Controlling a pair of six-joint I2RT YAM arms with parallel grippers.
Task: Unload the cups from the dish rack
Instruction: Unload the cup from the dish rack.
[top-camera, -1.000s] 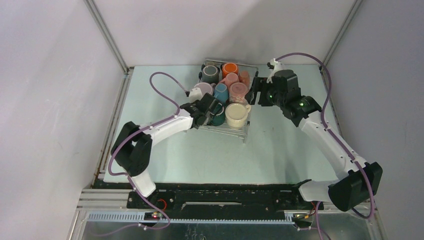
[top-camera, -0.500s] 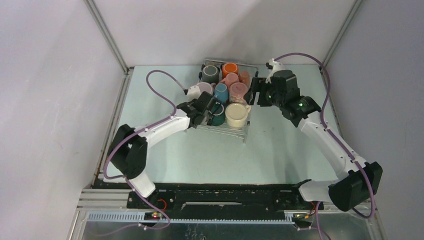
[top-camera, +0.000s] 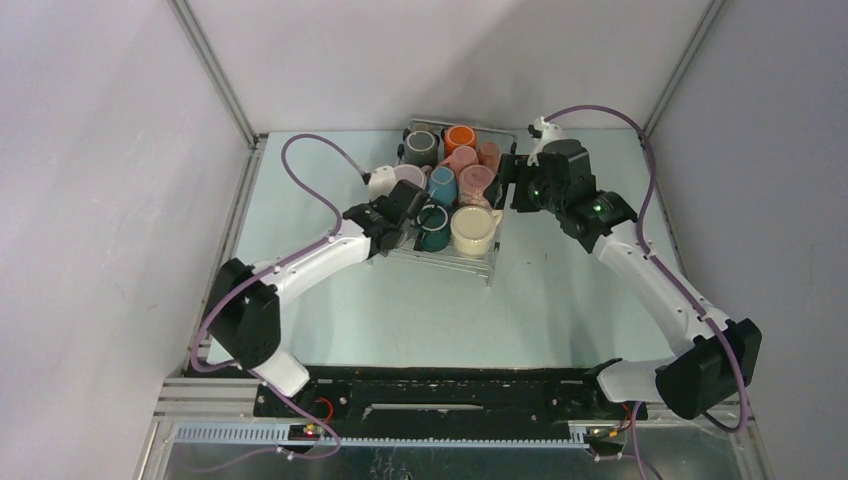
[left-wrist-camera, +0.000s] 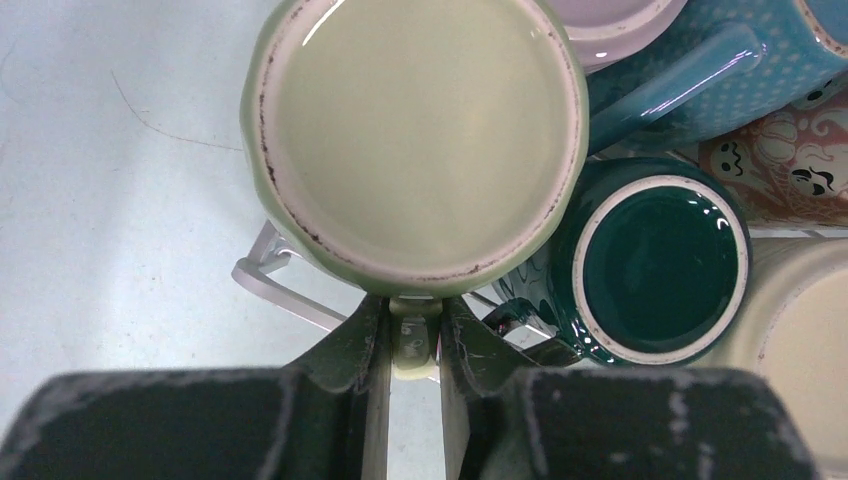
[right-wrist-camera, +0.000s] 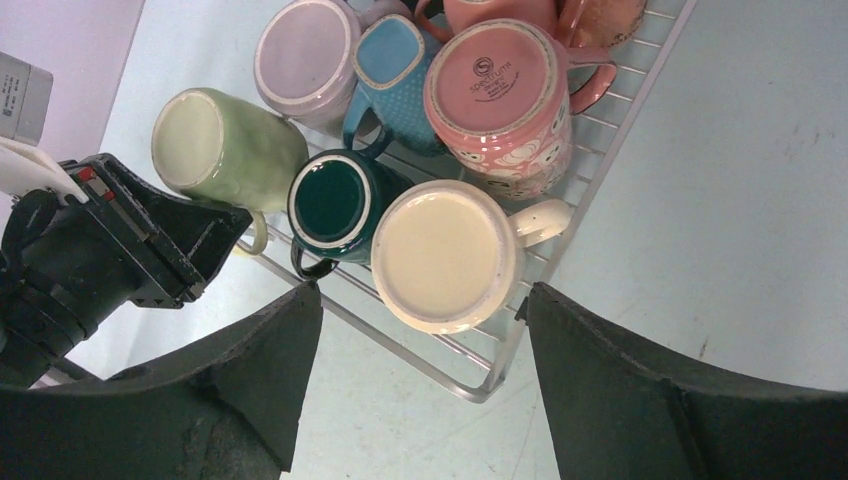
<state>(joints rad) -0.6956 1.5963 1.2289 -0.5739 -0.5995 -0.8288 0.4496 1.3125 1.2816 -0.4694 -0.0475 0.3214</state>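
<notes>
a: left side first, what changed?
b: left arm has swung outward, elbow further left than a second ago. the left tool (left-wrist-camera: 413, 322) took the pale green mug (left-wrist-camera: 415, 140) a touch up with it, still beside the pack.
a: grip?
b: nearly closed, both fingers pinching the mug's handle, same as before. mug is tilted, base toward the wrist camera.
a: where is it now?
b: at the left edge of the dish rack (right-wrist-camera: 618, 135), partly over bare worktop (top-camera: 560, 290). a rack corner wire shows just under it. can't tell if it's clear of the wires.
a: middle?
b: the other cups haven't budged. teal mug (left-wrist-camera: 655, 265) is just beside the green one, cream mug (right-wrist-camera: 445, 255) next to that at the near edge, the rest packed behind.
a: right?
b: right tool (right-wrist-camera: 420, 296) barely moved. it hovers over the rack's right side, fingers wide apart, nothing in them.
a: so for the task?
b: no cup stands on the worktop yet, so this looks like the first one coming out. i'd guess a handover to the right tool comes next. everything else is left to unload.
</notes>
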